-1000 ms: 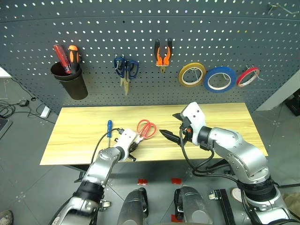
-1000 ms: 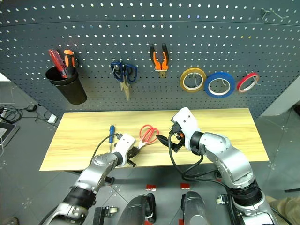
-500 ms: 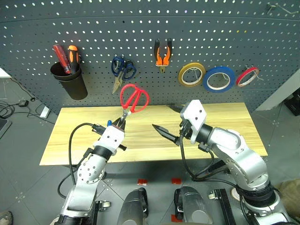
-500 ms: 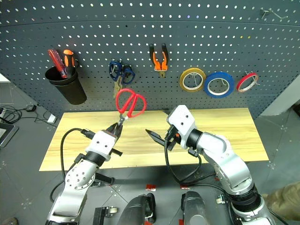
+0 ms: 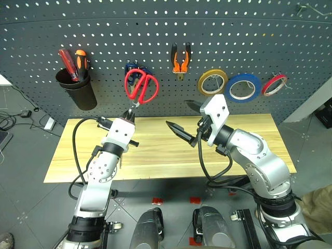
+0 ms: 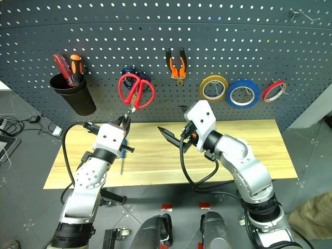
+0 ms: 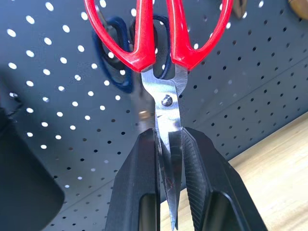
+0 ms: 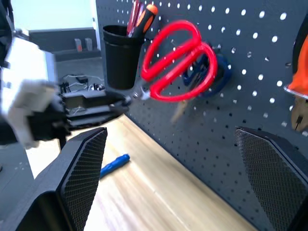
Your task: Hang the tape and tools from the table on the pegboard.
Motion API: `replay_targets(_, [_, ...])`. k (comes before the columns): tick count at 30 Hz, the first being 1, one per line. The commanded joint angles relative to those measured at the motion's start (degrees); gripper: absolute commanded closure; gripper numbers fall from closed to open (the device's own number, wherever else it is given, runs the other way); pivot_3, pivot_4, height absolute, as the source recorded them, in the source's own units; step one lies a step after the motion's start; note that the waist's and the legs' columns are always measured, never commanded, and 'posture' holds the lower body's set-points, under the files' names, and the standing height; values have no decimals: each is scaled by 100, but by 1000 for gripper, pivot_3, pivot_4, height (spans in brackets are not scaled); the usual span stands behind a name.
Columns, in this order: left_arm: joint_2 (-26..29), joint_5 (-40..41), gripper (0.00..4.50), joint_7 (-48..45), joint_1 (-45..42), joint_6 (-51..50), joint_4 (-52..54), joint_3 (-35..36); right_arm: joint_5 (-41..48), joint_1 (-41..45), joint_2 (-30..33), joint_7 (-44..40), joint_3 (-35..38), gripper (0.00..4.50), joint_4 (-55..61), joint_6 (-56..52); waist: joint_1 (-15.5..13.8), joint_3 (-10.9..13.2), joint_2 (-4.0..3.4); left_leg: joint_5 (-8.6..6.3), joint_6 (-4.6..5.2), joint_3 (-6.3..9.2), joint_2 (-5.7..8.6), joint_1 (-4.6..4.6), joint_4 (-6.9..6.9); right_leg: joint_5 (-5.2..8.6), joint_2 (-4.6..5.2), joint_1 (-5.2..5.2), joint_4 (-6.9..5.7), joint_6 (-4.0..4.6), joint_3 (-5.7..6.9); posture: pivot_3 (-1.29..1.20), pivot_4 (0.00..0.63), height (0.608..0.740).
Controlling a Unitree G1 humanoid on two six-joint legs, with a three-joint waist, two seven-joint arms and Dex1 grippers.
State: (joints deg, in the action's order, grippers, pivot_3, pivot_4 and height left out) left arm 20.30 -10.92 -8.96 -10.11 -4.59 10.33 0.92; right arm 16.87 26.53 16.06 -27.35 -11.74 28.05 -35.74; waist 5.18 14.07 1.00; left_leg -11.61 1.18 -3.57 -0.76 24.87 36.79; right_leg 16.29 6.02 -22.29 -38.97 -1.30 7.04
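My left gripper (image 5: 129, 115) is shut on the blades of the red-handled scissors (image 5: 141, 85) and holds them up, handles on top, against the pegboard (image 5: 259, 36), right in front of the blue-handled scissors (image 6: 129, 70) hanging there. In the left wrist view the blades (image 7: 166, 120) sit between the two fingers. My right gripper (image 5: 181, 118) hovers open above the table (image 5: 249, 129), holding nothing. The orange-and-black pliers (image 5: 180, 58) and the blue tape (image 5: 243, 87) hang on the pegboard. The blue-handled screwdriver (image 8: 114, 164) lies on the table under my left arm.
A black cup (image 5: 78, 91) with a red and an orange screwdriver hangs at the pegboard's left. A yellow roll (image 5: 212, 82) and a thin red roll (image 5: 274, 84) hang on either side of the blue tape.
My left gripper has lifted the red scissors off the table and up to the pegboard, turning them handles up. My right gripper has risen a little and stayed open.
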Motion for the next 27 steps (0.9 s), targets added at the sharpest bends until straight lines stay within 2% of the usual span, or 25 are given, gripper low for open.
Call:
replay_targets(1, [94,24,4129,17,-239,44,-234,150,27,129,-15,-15,76,0,69,119,4,0,0,0,0,-1,0,0,0,0,0,0,1,0,-1,-290,199,740])
replay_targets(8, [56,67,4129,113,-866,76,-942,230,17,191,-35,-23,55,0,4,146,5,0,0,0,0,0,0,0,1,-1,1,1,0,0,0,-295,201,740])
replay_targets(16, [-3,61,4129,176,-1179,-107,-1416,185,35,280,-84,4,101,0,-58,191,44,0,1,0,0,-2,1,0,2,-1,1,1,0,0,-1,-299,205,740])
replay_targets(18, [-18,74,3386,109,-1212,-256,-1557,153,49,321,-140,14,88,0,-79,212,57,0,1,0,0,-2,0,0,2,-1,1,1,0,0,-1,-299,205,740])
replay_targets(21, [-25,78,2505,-23,-1162,-531,-1667,73,25,337,-197,19,36,0,-88,217,64,0,1,0,0,-2,1,0,2,-1,1,1,-1,0,-1,-300,205,740])
replay_targets(25, [-126,375,1236,-251,-714,-1632,-1653,223,-14,269,-228,28,-78,0,-35,144,105,0,0,0,0,-3,1,-1,3,-1,1,2,-1,0,-3,-300,208,740])
replay_targets(26, [-176,508,950,-246,-567,-1946,-1619,366,-32,236,-207,33,-131,0,-5,74,125,0,0,0,-1,-3,1,-1,2,-1,1,2,0,0,-3,-300,211,740])
replay_targets(27, [-249,675,950,-212,-447,-2263,-1544,550,-62,199,-170,42,-188,0,33,1,140,1,1,0,-1,-3,1,-1,2,-1,1,2,0,0,-5,-301,216,740])
